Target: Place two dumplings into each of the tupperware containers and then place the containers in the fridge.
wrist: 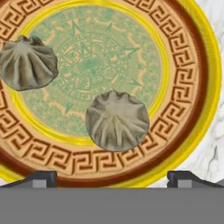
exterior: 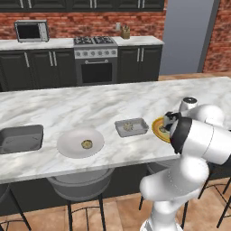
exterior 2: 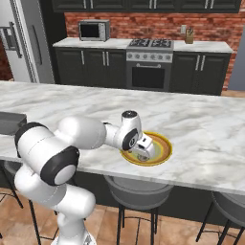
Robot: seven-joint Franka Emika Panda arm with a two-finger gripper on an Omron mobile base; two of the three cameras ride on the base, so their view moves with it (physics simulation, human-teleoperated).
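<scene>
Gripper [wrist: 112, 177] spread wide, low over yellow-rimmed plate [wrist: 205, 74], not yet straddling either of 2 dumplings [wrist: 117, 121] for pickup.

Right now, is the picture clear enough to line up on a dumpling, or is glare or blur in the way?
Hand view: sharp and evenly lit, no glare; the nearer dumpling and plate pattern read clearly. Left base view: softer, the arm hides most of the plate. Right base view: gripper covers the dumplings; flat light, faint shadows.
</scene>
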